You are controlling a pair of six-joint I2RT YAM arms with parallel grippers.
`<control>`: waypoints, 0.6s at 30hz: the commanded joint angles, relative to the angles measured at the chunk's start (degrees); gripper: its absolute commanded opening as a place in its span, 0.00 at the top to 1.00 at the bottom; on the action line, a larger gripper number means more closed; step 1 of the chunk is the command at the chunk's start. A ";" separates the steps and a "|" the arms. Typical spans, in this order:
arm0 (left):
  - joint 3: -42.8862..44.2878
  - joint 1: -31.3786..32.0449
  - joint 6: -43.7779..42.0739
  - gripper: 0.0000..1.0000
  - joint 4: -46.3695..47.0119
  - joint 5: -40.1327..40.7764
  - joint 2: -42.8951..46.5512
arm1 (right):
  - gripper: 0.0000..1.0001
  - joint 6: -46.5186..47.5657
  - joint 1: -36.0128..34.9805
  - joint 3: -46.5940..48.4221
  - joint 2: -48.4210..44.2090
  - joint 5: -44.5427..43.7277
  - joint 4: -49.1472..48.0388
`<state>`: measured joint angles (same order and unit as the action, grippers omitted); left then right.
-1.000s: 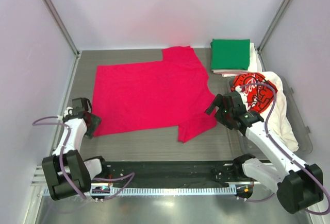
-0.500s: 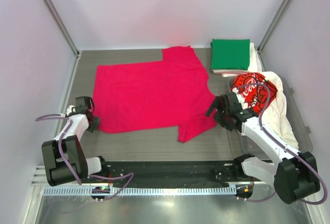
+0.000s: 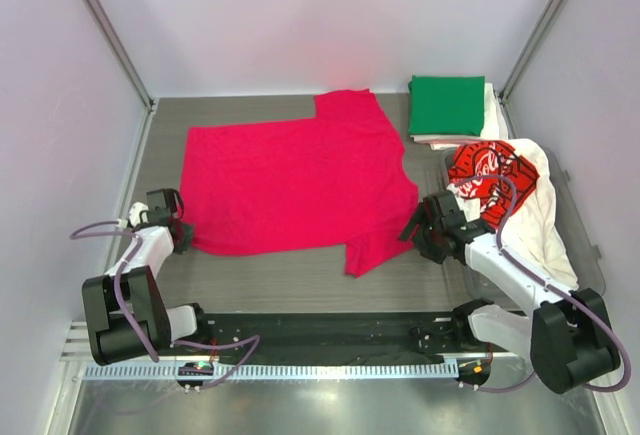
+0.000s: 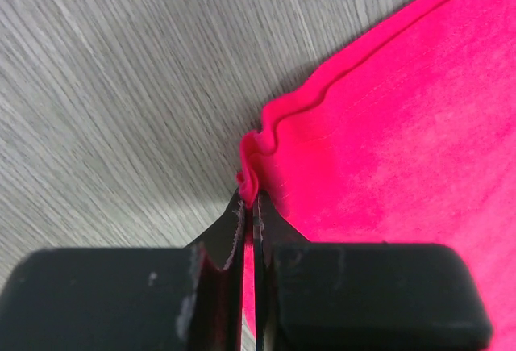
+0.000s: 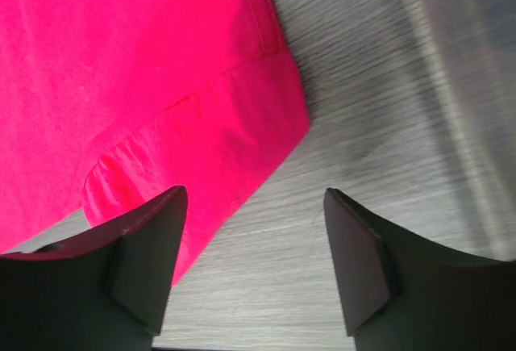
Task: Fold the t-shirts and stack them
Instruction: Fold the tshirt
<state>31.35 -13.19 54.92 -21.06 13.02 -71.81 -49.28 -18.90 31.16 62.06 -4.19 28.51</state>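
Note:
A magenta-red t-shirt (image 3: 295,180) lies spread flat across the grey table. My left gripper (image 3: 183,238) is shut on its near left corner (image 4: 251,175), which bunches up between the fingertips. My right gripper (image 3: 413,227) hovers open at the shirt's near right sleeve (image 5: 201,137); its left finger (image 5: 149,246) is over the sleeve edge and its right finger (image 5: 359,258) over bare table. A folded green t-shirt (image 3: 446,104) tops a stack at the back right. A white t-shirt with a red-black print (image 3: 500,180) lies crumpled on the right.
A clear plastic bin (image 3: 590,245) holds the crumpled white shirts at the right. Pale folded cloth (image 3: 489,113) lies under the green shirt. Walls close in the table on the left, back and right. A black rail (image 3: 320,333) runs along the near edge.
The left gripper moved in to the shirt's near left corner and shut on it. The right gripper slid nearer along the sleeve and its jaws have begun to narrow.

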 commanded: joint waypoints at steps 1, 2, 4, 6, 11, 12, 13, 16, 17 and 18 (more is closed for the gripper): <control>-2.09 0.18 -0.25 1.00 -0.39 -2.55 0.09 | 0.27 -1.96 0.09 -1.97 2.09 3.21 -6.18; -2.09 0.18 -0.16 1.00 -0.39 -3.34 0.35 | 0.29 -2.22 0.00 -2.33 2.88 5.31 -8.54; -2.09 0.18 -0.07 1.00 -0.65 -3.78 1.49 | 0.36 -2.84 -0.44 -3.03 5.42 5.94 -10.14; -1.74 0.18 0.02 1.00 -1.52 -4.40 2.46 | 0.39 -3.89 -1.67 -3.38 6.84 6.65 -12.42; -1.56 0.18 -0.33 1.00 -2.49 -4.49 5.01 | 0.39 -6.70 -6.76 -2.51 8.77 4.63 -13.31; -1.47 0.18 -0.42 1.00 -2.84 -4.58 5.10 | 0.40 -7.14 -8.68 -1.98 8.78 4.45 -12.96; -1.64 0.18 -0.60 1.00 -3.11 -4.58 5.28 | 0.39 -8.11 -9.49 -1.72 8.69 2.36 -12.61; -1.56 0.18 -0.95 1.00 -3.55 -4.84 5.63 | 0.40 -9.08 -11.34 -1.97 8.43 0.59 -12.08; -1.56 0.18 -1.04 1.00 -3.64 -4.84 5.89 | 0.40 -9.26 -11.34 -2.33 8.69 0.50 -11.99; -1.65 0.18 -1.13 1.00 -3.99 -4.93 6.24 | 0.43 -9.26 -11.43 -2.59 8.95 0.49 -11.99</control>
<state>29.82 -13.19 54.85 -23.75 8.88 -67.26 -56.38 -29.78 29.30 69.89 -1.30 15.64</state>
